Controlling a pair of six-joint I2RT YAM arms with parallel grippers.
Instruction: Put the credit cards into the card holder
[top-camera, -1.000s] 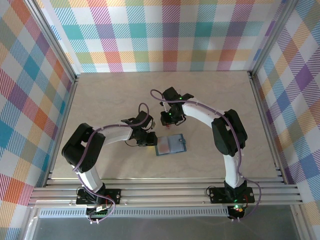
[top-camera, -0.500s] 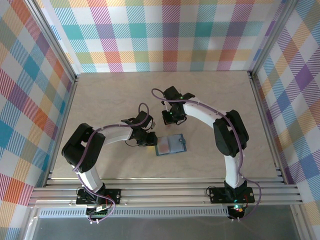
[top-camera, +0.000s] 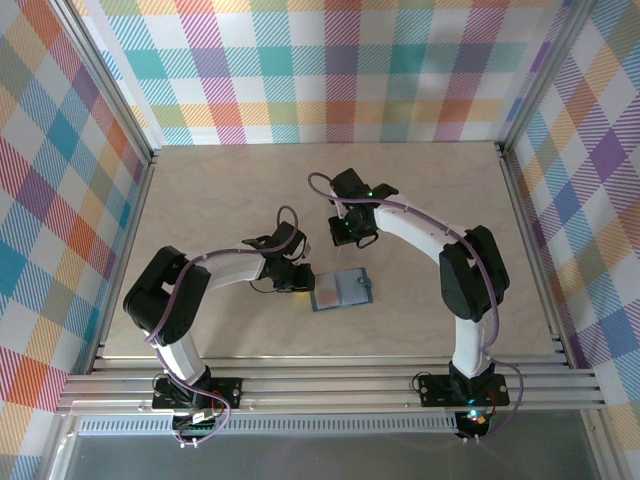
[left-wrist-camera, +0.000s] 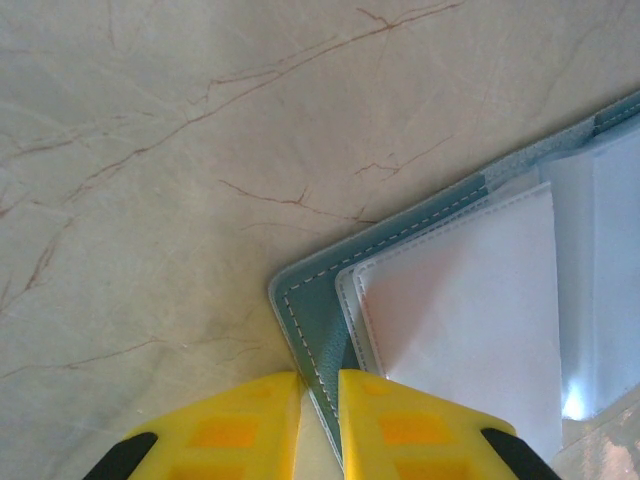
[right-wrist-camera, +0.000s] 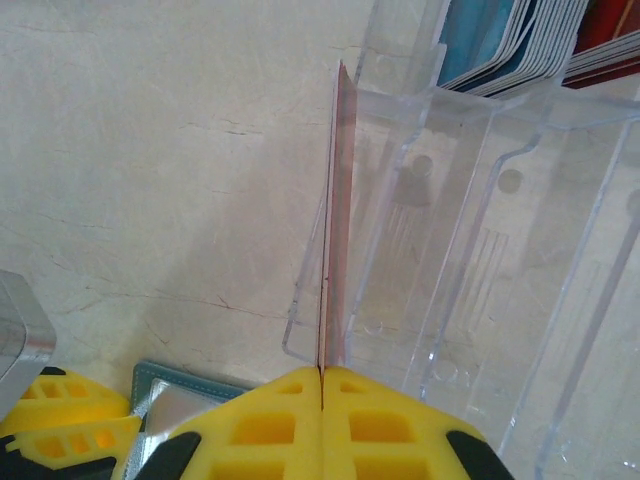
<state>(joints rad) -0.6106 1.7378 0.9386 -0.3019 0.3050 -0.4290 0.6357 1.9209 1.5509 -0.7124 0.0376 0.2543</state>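
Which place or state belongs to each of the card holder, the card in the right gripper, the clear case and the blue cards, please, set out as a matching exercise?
Things:
1. card holder
2. reddish card
3. clear case
4. blue cards

Places or states:
A. stacked inside the clear case
B. lying open on the table, its edge under the left gripper's parted fingertips
C. held edge-on in the shut right gripper
D. transparent, with several compartments

Pairs: 1-B, 2-C, 3-D, 4-A.
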